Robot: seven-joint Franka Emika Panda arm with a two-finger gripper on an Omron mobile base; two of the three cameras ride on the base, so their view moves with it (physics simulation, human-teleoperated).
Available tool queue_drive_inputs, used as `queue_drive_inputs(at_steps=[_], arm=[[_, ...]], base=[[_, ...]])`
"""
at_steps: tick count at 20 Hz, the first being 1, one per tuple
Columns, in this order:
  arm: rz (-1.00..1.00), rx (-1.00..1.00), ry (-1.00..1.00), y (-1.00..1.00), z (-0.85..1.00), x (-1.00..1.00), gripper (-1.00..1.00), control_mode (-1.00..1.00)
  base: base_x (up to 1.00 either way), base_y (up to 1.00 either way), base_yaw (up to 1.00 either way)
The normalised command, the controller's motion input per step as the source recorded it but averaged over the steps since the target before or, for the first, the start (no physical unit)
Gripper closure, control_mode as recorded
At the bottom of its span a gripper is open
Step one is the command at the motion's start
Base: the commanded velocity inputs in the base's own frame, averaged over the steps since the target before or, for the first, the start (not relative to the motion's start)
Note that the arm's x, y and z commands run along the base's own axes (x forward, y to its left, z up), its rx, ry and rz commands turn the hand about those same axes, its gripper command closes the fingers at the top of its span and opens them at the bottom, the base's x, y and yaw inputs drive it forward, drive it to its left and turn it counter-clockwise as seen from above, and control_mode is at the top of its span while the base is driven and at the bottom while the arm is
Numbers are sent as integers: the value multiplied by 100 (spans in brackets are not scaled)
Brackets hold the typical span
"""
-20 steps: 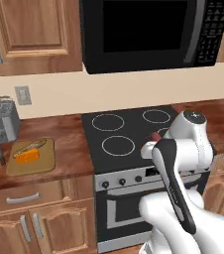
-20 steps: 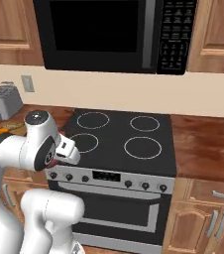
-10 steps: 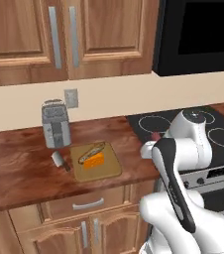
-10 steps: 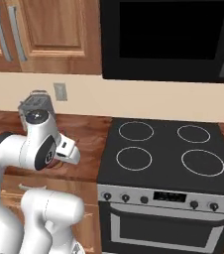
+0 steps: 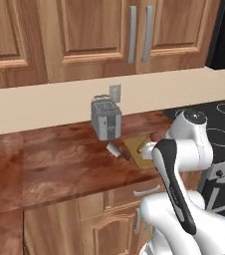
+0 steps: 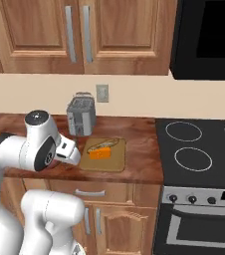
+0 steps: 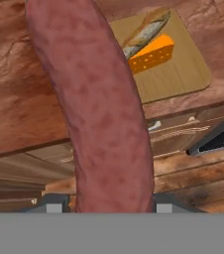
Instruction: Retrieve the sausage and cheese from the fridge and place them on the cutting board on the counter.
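The gripper (image 7: 104, 206) is closed around the sausage (image 7: 96, 109), which stands up long and red-brown between its fingertips, held out over the front edge of the counter (image 6: 139, 159). On the counter just beyond lies the tan cutting board (image 6: 115, 160), with the orange cheese (image 6: 99, 153) wedge already on it and a baguette (image 7: 144, 31) touching the wedge on its far side. A silver toaster (image 6: 81, 116) stands behind the board by the wall, and the black stovetop (image 6: 204, 149) sits to the right.
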Motion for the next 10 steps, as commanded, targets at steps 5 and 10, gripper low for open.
queue_drive_inputs(at_steps=[5,10], arm=[[0,0,0,0,0,0,100,100],[0,0,0,0,0,0,100,100]], base=[[44,72,-1],[63,0,0]])
